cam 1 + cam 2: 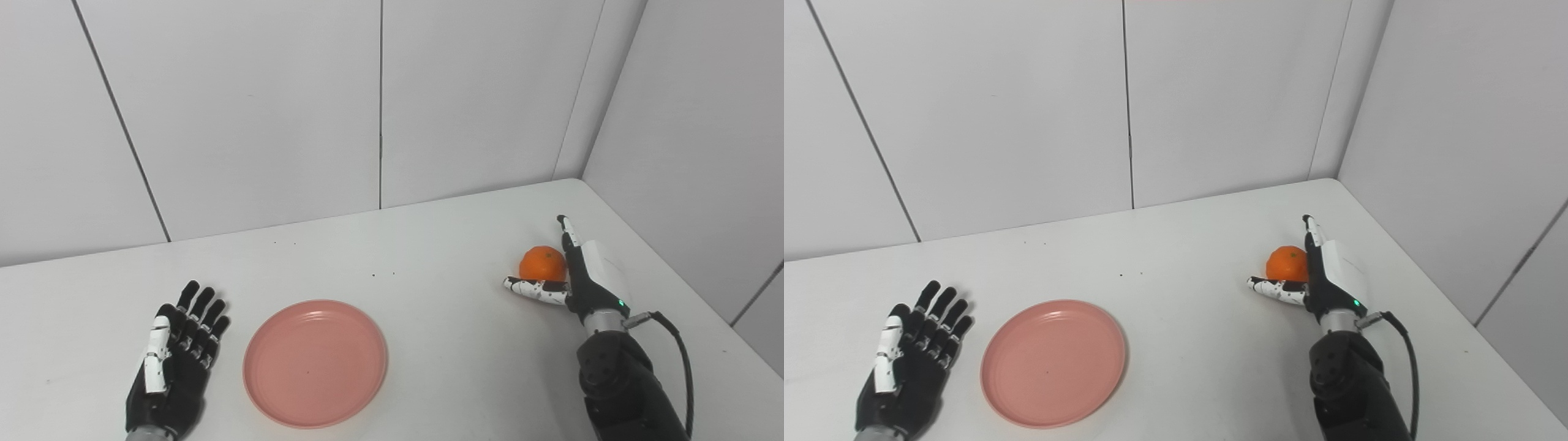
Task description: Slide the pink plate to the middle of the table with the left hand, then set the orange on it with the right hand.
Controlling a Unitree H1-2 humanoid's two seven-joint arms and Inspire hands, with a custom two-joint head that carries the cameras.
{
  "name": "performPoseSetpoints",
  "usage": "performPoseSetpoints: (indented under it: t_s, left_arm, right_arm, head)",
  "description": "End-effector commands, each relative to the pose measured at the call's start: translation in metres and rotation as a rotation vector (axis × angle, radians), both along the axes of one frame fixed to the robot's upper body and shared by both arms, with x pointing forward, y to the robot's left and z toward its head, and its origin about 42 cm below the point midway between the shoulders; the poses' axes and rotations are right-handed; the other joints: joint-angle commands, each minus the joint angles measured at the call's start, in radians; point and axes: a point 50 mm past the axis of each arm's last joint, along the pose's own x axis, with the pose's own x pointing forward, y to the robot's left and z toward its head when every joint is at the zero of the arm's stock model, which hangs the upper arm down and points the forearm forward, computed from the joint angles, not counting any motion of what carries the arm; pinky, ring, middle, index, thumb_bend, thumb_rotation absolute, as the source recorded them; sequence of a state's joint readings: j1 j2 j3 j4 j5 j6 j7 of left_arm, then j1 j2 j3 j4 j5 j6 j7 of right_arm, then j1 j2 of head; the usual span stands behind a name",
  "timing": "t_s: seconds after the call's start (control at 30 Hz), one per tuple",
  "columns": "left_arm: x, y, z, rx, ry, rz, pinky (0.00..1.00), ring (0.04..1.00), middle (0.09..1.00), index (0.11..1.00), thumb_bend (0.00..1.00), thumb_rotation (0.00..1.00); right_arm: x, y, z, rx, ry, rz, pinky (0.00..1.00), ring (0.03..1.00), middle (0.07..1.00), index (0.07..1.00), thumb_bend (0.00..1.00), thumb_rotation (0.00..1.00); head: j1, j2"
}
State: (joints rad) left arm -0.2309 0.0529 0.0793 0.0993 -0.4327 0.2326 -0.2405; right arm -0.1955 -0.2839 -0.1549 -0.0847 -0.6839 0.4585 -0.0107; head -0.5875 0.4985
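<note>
While the left hand (171, 361) lies flat, fingers spread and empty, left of the pink plate (315, 362), the right hand (579, 275) cups the orange (542, 263), far right, fingers not closed

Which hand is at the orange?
The right hand, its open fingers cupped beside the orange; the left hand lies flat beside the pink plate.

On the table (429, 245) we find the plate (315, 362) near the front edge, left of centre. The left hand (174, 361) lies just left of it. The orange (542, 263) sits well to the right, against the right hand (582, 275).
</note>
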Motion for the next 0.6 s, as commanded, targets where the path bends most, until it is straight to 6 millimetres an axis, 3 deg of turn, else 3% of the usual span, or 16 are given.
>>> performPoseSetpoints:
  t_s: [0.0, 0.57]
  left_arm:
    - [-0.011, 0.005, -0.025, 0.015, 0.141, 0.008, 1.0, 0.976, 0.979, 0.973, 0.3, 1.0]
    - [-0.012, 0.007, -0.023, 0.019, 0.141, -0.002, 1.0, 0.984, 0.987, 0.982, 0.3, 1.0]
  right_arm:
    - [0.009, -0.007, 0.022, -0.042, -0.071, -0.007, 0.78, 0.889, 0.938, 0.957, 0.95, 0.4]
    - [0.021, -0.019, 0.015, -0.023, -0.027, -0.046, 0.75, 0.876, 0.928, 0.938, 0.94, 0.39]
  head:
    - [0.001, 0.0]
    - [-0.009, 0.01]
